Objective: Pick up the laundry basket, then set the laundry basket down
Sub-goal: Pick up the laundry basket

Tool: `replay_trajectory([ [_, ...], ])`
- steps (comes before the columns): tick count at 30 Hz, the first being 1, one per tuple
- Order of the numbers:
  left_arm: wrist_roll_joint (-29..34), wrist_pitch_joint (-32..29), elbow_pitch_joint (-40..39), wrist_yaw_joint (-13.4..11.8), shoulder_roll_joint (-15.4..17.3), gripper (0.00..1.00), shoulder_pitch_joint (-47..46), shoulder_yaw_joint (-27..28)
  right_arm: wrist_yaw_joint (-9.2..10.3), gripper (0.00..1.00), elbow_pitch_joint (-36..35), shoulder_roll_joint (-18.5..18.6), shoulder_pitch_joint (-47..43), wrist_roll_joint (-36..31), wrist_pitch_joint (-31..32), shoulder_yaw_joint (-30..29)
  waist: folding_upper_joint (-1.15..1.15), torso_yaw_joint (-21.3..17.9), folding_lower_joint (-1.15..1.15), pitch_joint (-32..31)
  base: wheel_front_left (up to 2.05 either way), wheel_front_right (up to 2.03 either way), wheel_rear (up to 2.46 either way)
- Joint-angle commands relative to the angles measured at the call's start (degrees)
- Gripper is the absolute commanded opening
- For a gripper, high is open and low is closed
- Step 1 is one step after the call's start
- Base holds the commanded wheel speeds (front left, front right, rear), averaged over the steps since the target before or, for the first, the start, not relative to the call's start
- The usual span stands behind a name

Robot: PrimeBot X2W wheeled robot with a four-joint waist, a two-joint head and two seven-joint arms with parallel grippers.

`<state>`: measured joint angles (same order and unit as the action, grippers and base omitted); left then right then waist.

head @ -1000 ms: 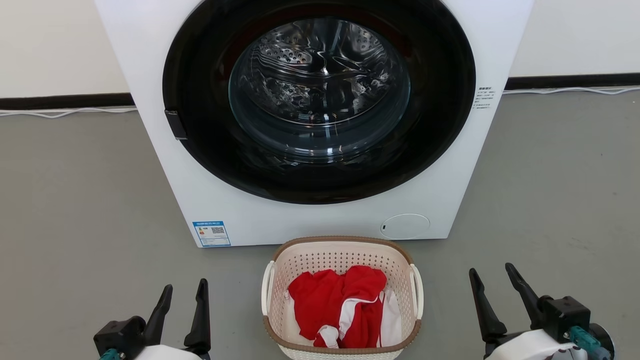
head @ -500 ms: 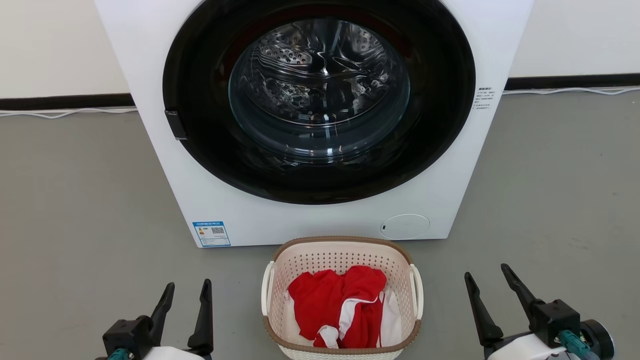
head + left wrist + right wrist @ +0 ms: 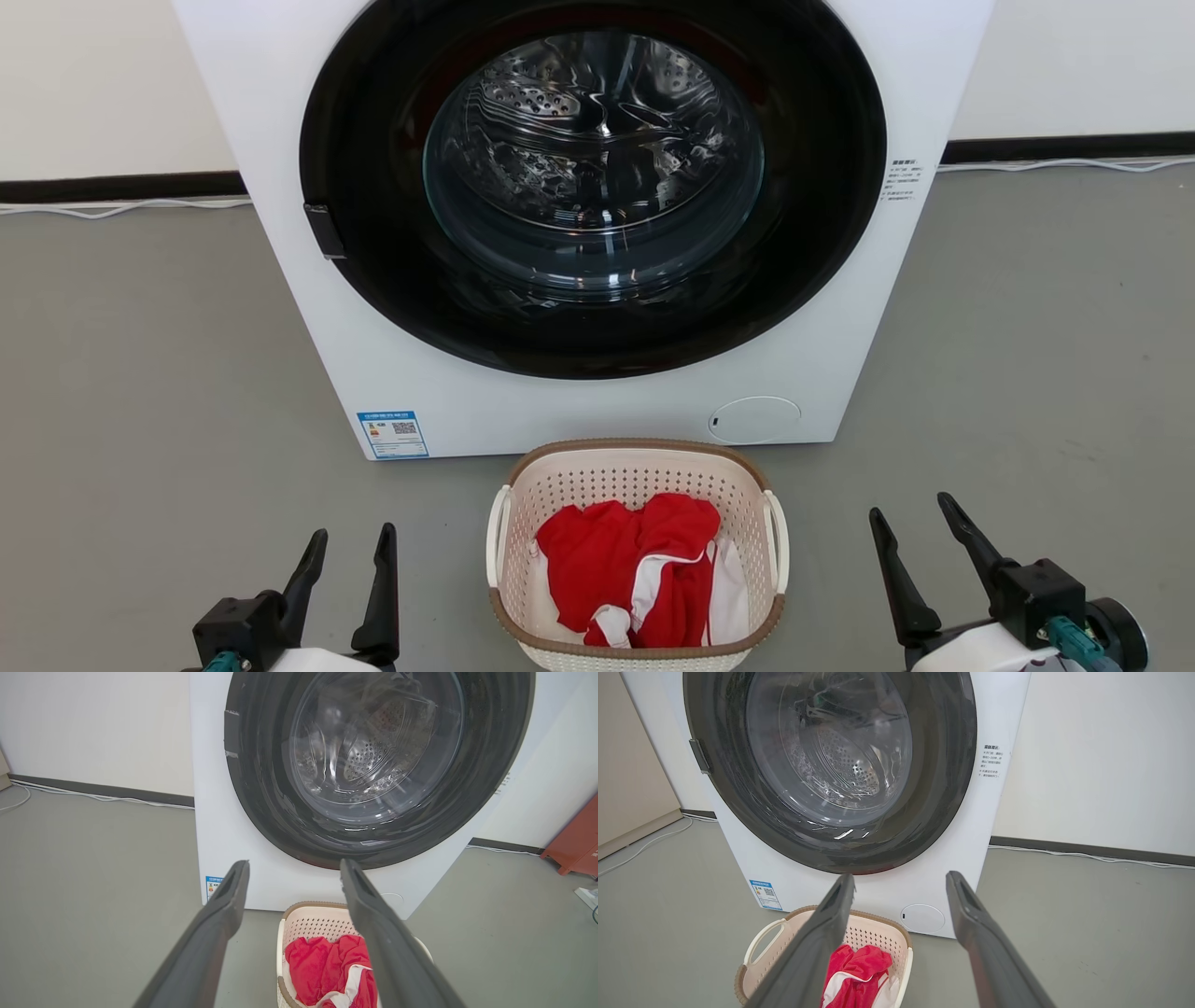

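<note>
A small cream laundry basket [image 3: 635, 483] with a brown woven-look rim sits on the grey floor [image 3: 140, 373], just in front of a white front-loading washing machine [image 3: 579, 411]. Red and white clothing [image 3: 616, 569] lies heaped inside it. The robot's left claw [image 3: 353, 534] and right claw [image 3: 909, 506] hang low on either side of the basket, apart from its white handles. Each has its two dark fingers spread and holds nothing. A white cable [image 3: 112, 210] runs along the wall behind.

White washer [image 3: 560, 420], dark round glass door [image 3: 593, 187]; white cable [image 3: 1074, 163] along wall.
</note>
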<state>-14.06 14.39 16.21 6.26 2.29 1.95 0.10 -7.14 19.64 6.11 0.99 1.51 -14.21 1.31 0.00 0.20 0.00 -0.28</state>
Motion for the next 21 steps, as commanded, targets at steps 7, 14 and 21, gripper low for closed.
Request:
replay_trajectory([
  [7,-0.19,0.61,-1.14,0.13,0.59,1.0,-1.51,1.5,-0.35,1.0,-1.79,-0.25,0.95,0.3,-0.79,0.64,0.0,-0.08,0.0,0.54,0.0,0.0,0.0],
  [14,-0.45,0.61,-1.04,0.02,0.59,1.0,-2.41,1.22,-0.35,1.0,-2.38,-0.5,1.71,0.27,-0.79,-0.29,0.0,0.07,0.0,2.23,0.0,0.0,0.0],
  [21,-1.04,0.61,-0.52,-0.06,0.59,1.0,-4.46,0.77,-0.35,1.0,-2.93,-1.57,3.68,-0.56,-0.79,-2.07,0.0,0.38,0.0,5.59,0.0,0.0,0.0],
])
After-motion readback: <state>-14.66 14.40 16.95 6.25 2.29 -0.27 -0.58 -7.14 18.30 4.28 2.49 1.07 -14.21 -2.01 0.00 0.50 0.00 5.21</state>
